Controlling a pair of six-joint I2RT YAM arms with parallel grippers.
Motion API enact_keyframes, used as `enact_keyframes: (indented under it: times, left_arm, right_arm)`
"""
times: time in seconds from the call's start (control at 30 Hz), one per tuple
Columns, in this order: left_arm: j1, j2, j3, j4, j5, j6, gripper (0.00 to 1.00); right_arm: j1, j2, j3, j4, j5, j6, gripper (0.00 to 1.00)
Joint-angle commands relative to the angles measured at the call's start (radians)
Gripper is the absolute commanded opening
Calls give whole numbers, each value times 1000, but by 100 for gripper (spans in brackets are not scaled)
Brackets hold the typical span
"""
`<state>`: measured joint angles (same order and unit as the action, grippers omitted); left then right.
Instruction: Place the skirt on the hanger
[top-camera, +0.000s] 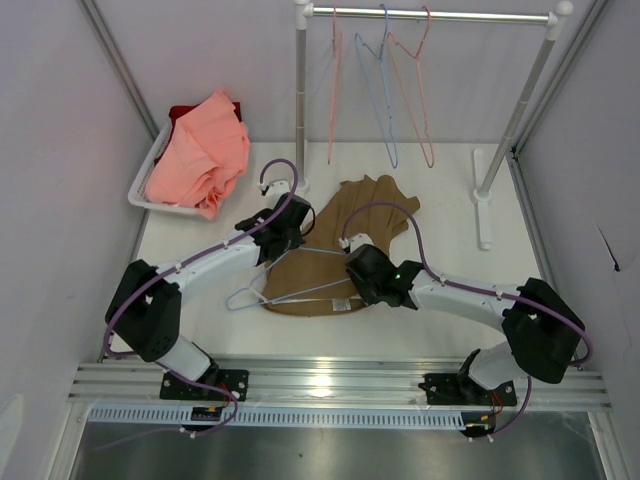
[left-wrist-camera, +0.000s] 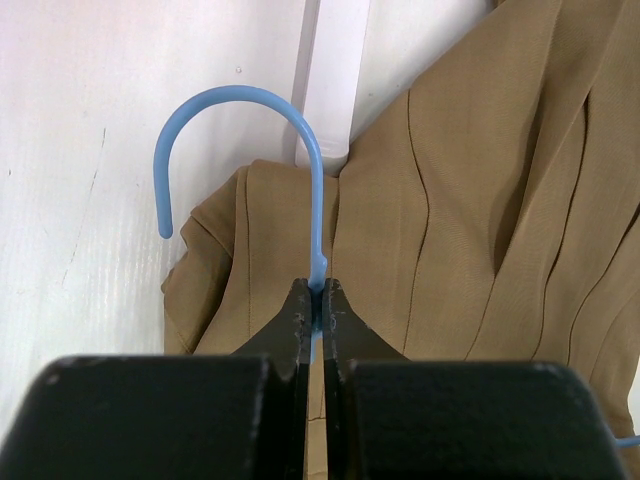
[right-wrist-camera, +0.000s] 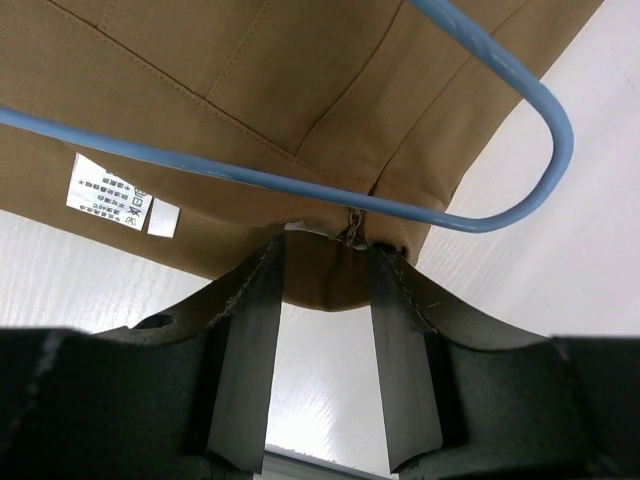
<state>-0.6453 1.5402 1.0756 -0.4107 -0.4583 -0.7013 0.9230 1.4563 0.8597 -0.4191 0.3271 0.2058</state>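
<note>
The tan skirt (top-camera: 375, 205) lies spread on the white table, waistband towards the arms. The pale blue hanger (top-camera: 300, 292) lies over its near part. My left gripper (top-camera: 292, 238) is shut on the hanger's neck just below the hook. In the left wrist view the gripper (left-wrist-camera: 319, 285) pinches the blue stem, with the hook (left-wrist-camera: 230, 92) arching up and left, mostly over the bare table. My right gripper (top-camera: 355, 265) is open at the hanger's right corner. In the right wrist view its jaws (right-wrist-camera: 327, 250) stand apart around the skirt's waistband edge (right-wrist-camera: 250, 80), under the hanger's bend (right-wrist-camera: 300, 182). A white label (right-wrist-camera: 105, 192) shows.
A white basket (top-camera: 140, 190) at the back left holds a salmon-pink garment (top-camera: 200, 150). A clothes rack (top-camera: 430, 14) at the back carries pink and blue hangers (top-camera: 400, 90); its foot (top-camera: 482, 195) stands on the table. Walls close in on both sides.
</note>
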Motion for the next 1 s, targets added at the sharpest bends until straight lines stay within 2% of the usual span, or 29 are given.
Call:
enact_keyframes:
  times: [0.0, 0.43, 0.53, 0.97]
  left_arm:
    - [9, 5, 47, 6, 7, 16, 0]
    - [15, 6, 47, 7, 13, 20, 0]
    - [16, 5, 46, 6, 13, 22, 0]
    - [18, 3, 49, 7, 15, 23, 0]
  right_arm:
    - [7, 25, 25, 51, 20, -28, 43]
    - [16, 55, 2, 72, 79, -22, 39]
    - [17, 78, 19, 56, 116, -16, 34]
    - [25, 95, 38, 65, 135, -22, 38]
